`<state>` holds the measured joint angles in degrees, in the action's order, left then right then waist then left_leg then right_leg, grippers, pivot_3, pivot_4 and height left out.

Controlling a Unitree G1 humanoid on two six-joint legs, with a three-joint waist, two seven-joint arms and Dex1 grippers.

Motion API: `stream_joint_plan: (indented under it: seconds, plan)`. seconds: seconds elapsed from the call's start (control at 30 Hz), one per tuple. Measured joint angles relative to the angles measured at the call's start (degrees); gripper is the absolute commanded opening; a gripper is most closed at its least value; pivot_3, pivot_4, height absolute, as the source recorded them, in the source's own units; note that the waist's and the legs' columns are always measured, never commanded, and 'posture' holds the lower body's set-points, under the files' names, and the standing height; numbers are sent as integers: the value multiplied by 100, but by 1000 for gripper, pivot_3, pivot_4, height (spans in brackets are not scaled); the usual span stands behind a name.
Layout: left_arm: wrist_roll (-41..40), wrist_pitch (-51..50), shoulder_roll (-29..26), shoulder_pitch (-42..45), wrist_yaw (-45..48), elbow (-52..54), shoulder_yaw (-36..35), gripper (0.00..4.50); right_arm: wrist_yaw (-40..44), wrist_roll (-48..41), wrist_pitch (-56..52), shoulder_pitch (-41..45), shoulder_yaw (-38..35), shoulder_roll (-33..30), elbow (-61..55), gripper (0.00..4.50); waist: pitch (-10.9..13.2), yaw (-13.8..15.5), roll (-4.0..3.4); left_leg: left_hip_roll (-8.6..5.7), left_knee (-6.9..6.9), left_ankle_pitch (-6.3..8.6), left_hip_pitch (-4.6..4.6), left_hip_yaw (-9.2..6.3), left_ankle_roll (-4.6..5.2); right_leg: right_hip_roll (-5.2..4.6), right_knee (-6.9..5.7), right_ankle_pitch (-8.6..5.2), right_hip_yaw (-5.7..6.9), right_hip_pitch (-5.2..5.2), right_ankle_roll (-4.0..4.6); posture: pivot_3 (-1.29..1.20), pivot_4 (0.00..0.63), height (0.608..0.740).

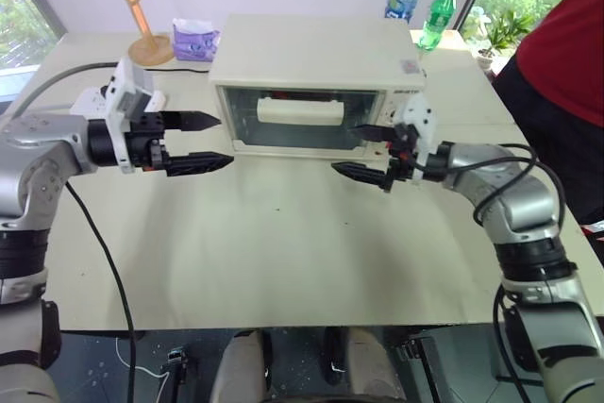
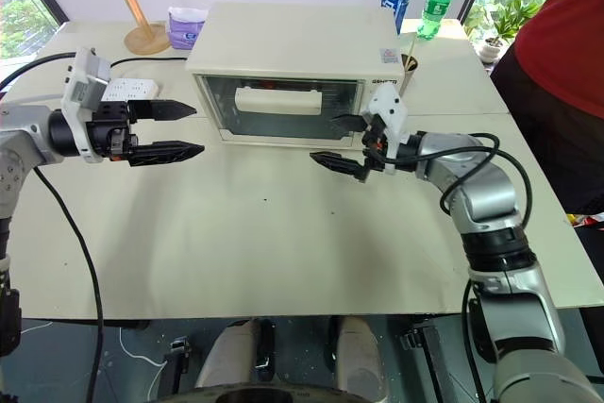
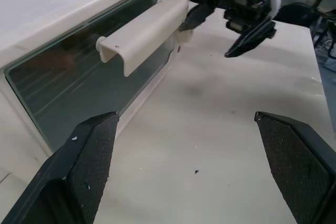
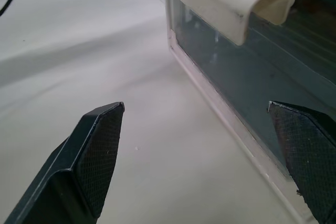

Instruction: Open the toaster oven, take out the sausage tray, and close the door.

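1. The bench (image 1: 283, 252) in front of the toaster oven (image 1: 311, 54) is bare and wide, so a gripper can pass there freely.
2. The door (image 1: 302, 120) is shut and upright; its handle (image 1: 299, 112) sticks out toward the free bench.
3. The left gripper (image 1: 203, 142) and the right gripper (image 1: 363, 150), both with fingers spread, stand at the 2 sides of the door front, with open room between them.
4. Behind the oven, 2 bottles (image 1: 420, 2), a wooden rack (image 1: 142, 7) and a purple pack (image 1: 195, 41) take the back edge.
5. A person in red (image 1: 566, 35) stands close at the right side of the bench.
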<state>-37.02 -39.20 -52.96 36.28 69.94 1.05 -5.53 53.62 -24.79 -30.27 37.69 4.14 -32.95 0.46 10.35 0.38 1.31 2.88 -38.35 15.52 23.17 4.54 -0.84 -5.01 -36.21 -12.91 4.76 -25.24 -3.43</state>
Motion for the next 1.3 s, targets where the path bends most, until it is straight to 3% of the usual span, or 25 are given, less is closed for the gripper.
stream_joint_plan:
  seconds: [0.43,0.97,1.07,1.27,1.3]
  plan:
    - [154,248,7,-6,73,-242,-32,4400,19,161,-51,450,97,488,190,4500,0,0,0,0,0,0,3,0,0,0,-1,0,0,-3,0,0,150,722]
    - [189,230,592,1187,-27,-1190,34,4400,-598,-129,-714,-678,73,649,-1445,4500,0,-110,0,0,0,-1,6,-2,-2,1,-11,1,1,-10,0,0,150,722]
    - [360,343,687,1394,66,-1489,149,3542,-699,-130,-725,-863,98,678,-1624,4500,0,-116,0,0,0,-1,5,-2,-2,2,-11,1,1,-10,0,0,150,722]
    - [824,756,875,1647,383,-2105,510,359,-886,-128,-733,-1041,120,720,-1774,4500,0,-104,1,0,0,-1,6,-2,-2,2,-10,0,1,-9,0,0,150,722]
    - [928,874,880,1693,430,-2188,572,41,-901,-129,-733,-1076,125,722,-1800,4500,0,-108,1,0,0,-1,6,-2,-2,2,-10,1,1,-9,0,0,150,722]
